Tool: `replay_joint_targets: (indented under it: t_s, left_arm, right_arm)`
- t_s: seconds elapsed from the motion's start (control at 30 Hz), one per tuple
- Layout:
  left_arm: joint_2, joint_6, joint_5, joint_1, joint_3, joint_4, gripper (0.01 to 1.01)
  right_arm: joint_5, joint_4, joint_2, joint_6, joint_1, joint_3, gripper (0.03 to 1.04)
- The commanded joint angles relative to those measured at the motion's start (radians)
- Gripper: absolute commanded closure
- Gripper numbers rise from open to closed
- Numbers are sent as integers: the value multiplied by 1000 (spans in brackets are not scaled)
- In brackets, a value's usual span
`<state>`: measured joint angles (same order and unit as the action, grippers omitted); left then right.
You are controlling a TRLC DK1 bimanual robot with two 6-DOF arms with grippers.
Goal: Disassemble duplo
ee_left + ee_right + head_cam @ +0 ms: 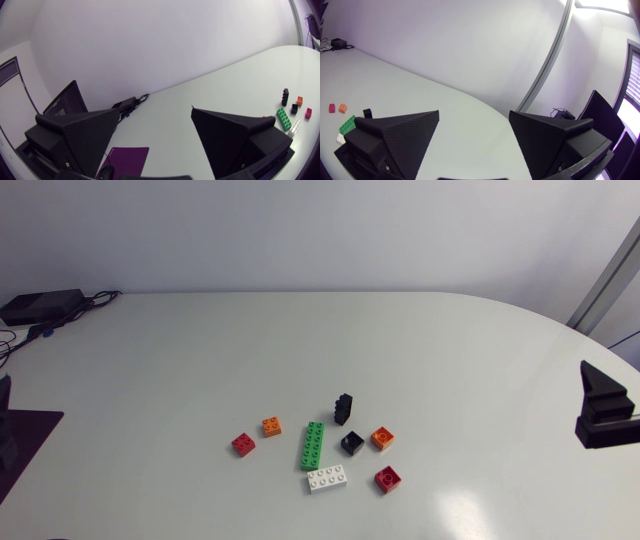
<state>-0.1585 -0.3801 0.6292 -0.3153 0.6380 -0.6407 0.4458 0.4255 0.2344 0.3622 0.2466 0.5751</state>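
Observation:
Loose duplo bricks lie at the table's front middle: a red brick (242,444), an orange one (271,426), a long green brick (313,445), a small black one (351,443), a second orange (382,438), a white brick (327,478) and a second red (388,478). A black stack (343,409) stands behind them. My left gripper (155,132) is open and empty at the table's left edge, with the green brick (284,119) and black stack (285,96) far off beside it. My right gripper (475,132) is open and empty at the right edge (600,415), far from the green brick (347,124).
A black power adapter (40,305) with cables lies at the far left corner. A dark purple mat (25,445) covers the table's left edge under my left arm, and it shows below the left gripper (125,155).

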Motion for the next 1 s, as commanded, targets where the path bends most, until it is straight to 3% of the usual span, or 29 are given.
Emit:
replay_joint_targets:
  t_s: [0.0, 0.13, 0.27, 0.37, 0.57, 0.67, 0.83, 0.97]
  left_arm:
    - [105, -68, 12, 22, -43, 6, 39]
    - [172, -86, -14, 64, -89, 30, 39]
    - [172, 18, -51, 70, -130, 36, 39]
    - [172, 87, -152, 70, -164, 49, 39]
    - [171, 87, -161, 76, -230, 87, 39]
    - [171, 64, -164, 96, -239, 81, 39]
    - [169, 44, -157, 113, -287, 85, 39]
    - [168, -11, -123, 183, -331, 134, 39]
  right_arm:
    - [7, -17, -73, 63, -18, -41, 61]
    - [5, -22, -142, 110, -27, -96, 61]
    - [-4, -50, -216, 126, -29, -199, 61]
    - [-2, -41, -242, 155, -43, -250, 61]
    - [-9, 4, -242, 155, -67, -274, 61]
    - [-12, -5, -244, 49, -81, -281, 61]
    - [-24, -2, -242, 58, -93, -313, 61]
    - [-24, 16, -242, 57, -96, -311, 61]
